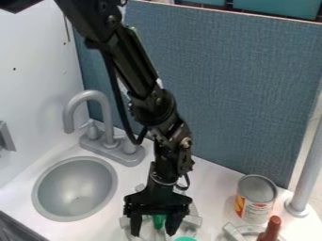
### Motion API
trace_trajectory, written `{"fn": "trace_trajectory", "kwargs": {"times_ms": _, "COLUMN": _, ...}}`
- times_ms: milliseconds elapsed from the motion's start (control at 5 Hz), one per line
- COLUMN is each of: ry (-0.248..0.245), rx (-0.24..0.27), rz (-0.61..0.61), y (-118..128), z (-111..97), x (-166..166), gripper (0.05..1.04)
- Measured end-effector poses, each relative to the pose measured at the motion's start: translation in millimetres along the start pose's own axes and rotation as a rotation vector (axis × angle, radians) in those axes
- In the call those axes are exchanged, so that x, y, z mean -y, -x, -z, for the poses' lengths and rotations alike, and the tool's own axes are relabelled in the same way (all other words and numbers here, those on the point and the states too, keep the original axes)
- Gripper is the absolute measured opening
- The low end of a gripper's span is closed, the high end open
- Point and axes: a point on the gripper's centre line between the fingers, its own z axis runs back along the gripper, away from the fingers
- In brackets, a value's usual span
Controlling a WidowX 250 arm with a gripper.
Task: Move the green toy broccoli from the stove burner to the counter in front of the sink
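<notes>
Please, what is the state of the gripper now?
Gripper: open, with a green thing between its fingers; whether they touch it, I cannot tell.

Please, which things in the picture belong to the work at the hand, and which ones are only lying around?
In the work, it seems:
hand, fingers apart
green thing, seen between its fingers
burner below

Only around:
can, right of the hand
brown handle, near the can
sink
tap
pole
</notes>
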Motion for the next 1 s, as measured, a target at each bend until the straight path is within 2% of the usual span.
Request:
{"fn": "trace_trajectory", "kwargs": {"times_ms": 400, "ry": 0.034, "rx": -0.022, "rz": 0.114, "y": -8.1, "z": 16.5, "x": 5.7, "gripper": 1.001}}
{"fn": "trace_trajectory", "kwargs": {"times_ms": 600, "ry": 0.049, "rx": -0.029, "rz": 0.126, "y": -16.5, "z": 20.8, "x": 4.6, "gripper": 0.943}}
{"fn": "trace_trajectory", "kwargs": {"times_ms": 800, "ry": 0.105, "rx": -0.010, "rz": 0.155, "y": -21.9, "z": 20.5, "x": 16.6, "gripper": 0.692}}
{"fn": "trace_trajectory", "kwargs": {"times_ms": 1000, "ry": 0.116, "rx": 0.000, "rz": 0.150, "y": -26.5, "z": 17.1, "x": 20.8, "gripper": 0.416}}
